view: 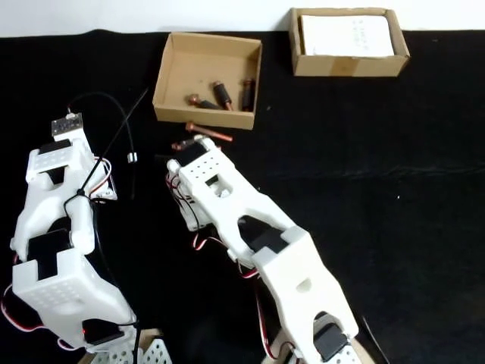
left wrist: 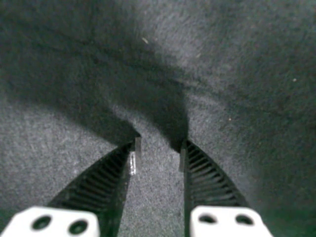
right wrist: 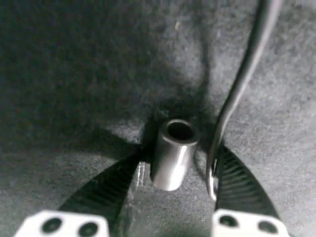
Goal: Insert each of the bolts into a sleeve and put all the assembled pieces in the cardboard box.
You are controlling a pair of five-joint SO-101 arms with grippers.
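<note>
We are reckoning the sleeve (right wrist: 174, 154) light, rigid and slippery, best pinched mid-barrel, with the right gripper (right wrist: 176, 169) straddling it, jaws released.

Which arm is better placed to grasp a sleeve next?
Right. Its claw is open with a sleeve between its jaws, so it probably only needs to close. The left claw is open over bare black cloth, with nothing between its jaws.
</note>
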